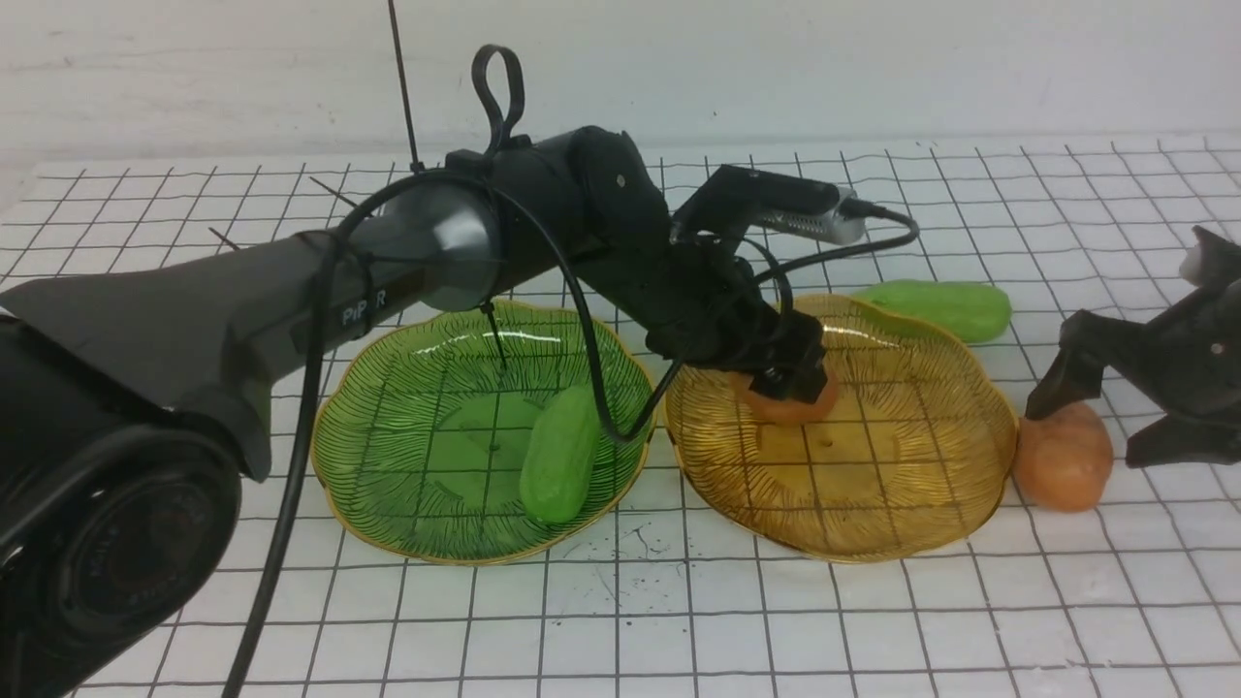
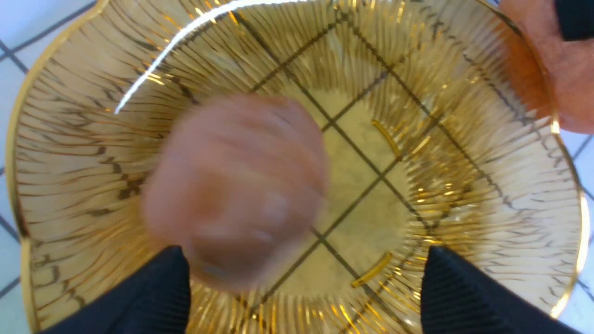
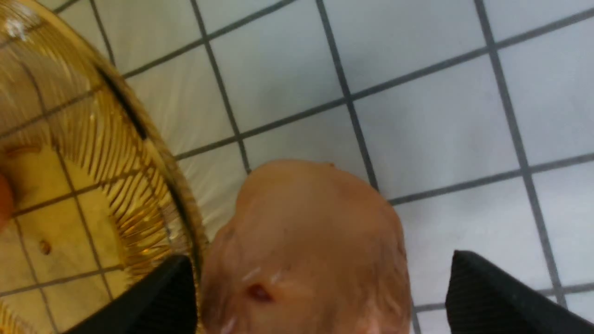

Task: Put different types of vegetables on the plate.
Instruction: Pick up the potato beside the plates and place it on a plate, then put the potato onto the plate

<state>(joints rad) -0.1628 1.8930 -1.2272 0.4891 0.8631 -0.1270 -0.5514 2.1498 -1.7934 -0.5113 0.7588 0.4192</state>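
Observation:
A lumpy orange potato (image 1: pixel 787 399) lies in the amber plate (image 1: pixel 921 485), right under my left gripper (image 1: pixel 790 373). In the left wrist view this potato (image 2: pixel 236 190) is blurred and lies free between the wide-apart fingers of the open left gripper (image 2: pixel 306 297). A second potato (image 1: pixel 1064 458) rests on the table against the amber plate's right rim. My right gripper (image 1: pixel 1084 434) stands open over it, with a gap between one finger (image 3: pixel 501 297) and the potato (image 3: pixel 306 250). One light-green cucumber (image 1: pixel 560 454) lies in the green plate (image 1: pixel 388 456). Another cucumber (image 1: pixel 940 308) lies behind the amber plate.
The two glass plates sit side by side, almost touching, on a white grid-lined table (image 1: pixel 679 620). My left arm (image 1: pixel 291 301) reaches across above the green plate, with its cable (image 1: pixel 582 320) hanging over it. A white wall (image 1: pixel 873 68) closes the far side.

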